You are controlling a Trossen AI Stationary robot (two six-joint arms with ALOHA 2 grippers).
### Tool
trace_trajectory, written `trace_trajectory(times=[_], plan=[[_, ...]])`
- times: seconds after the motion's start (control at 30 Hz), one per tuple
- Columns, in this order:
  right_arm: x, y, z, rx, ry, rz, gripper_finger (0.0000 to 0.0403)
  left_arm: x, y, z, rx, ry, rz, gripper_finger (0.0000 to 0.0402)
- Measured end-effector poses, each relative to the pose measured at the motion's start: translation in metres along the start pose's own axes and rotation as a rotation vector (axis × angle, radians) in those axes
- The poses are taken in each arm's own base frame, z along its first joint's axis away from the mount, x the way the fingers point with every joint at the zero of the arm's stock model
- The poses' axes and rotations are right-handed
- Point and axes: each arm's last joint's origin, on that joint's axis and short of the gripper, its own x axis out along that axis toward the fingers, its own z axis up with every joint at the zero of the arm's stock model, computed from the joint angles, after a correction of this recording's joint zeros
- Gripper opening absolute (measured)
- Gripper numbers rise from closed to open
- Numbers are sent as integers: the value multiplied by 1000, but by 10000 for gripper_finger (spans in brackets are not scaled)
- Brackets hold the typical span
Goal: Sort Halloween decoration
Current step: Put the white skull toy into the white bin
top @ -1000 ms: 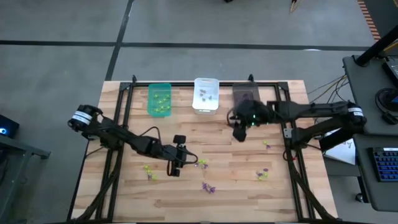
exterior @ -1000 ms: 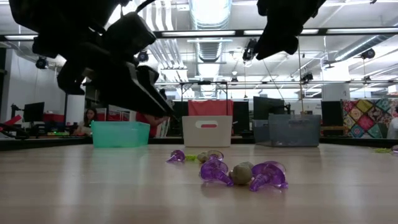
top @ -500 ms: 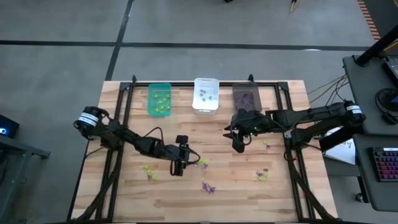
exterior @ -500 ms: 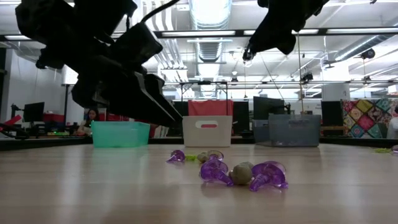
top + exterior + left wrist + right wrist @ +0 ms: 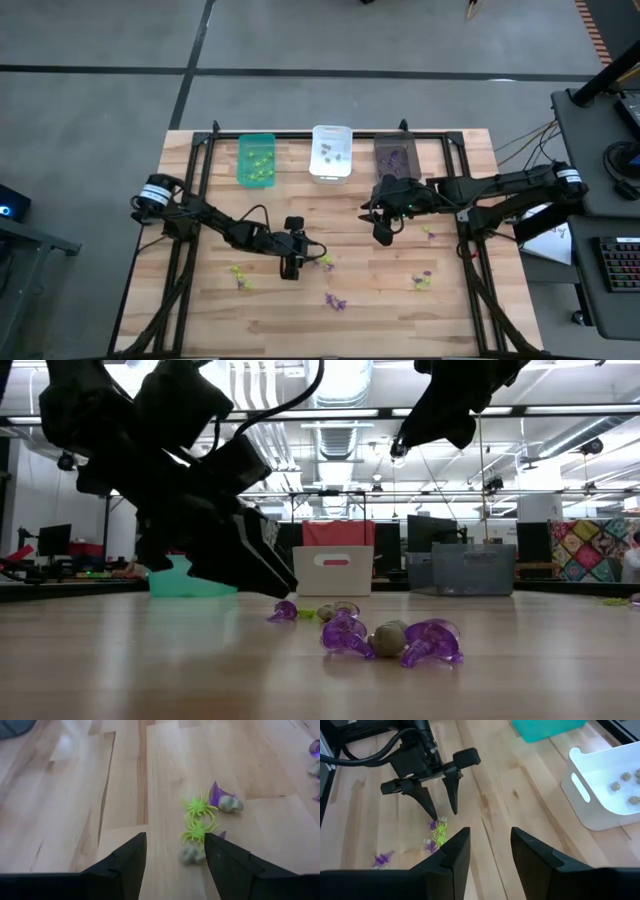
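We find the left end effector (image 5: 175,852) partly open, lowered over a small cluster of Halloween decoration (image 5: 200,822) mid-bench, evidently to straddle one piece. The right end effector (image 5: 487,847), spread and empty, hovers near the far bins (image 5: 331,152).

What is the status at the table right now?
Left gripper open, low over spider cluster. Right gripper open, empty, mid-table. Nothing blocking.
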Motion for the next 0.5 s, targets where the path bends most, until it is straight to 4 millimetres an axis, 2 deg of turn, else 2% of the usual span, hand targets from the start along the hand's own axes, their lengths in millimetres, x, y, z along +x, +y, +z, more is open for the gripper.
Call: trace_trajectory(times=[0.5], plan=[[0,0,0,0,-4,-16,131,8,-1,-11,-38,43,3,168]])
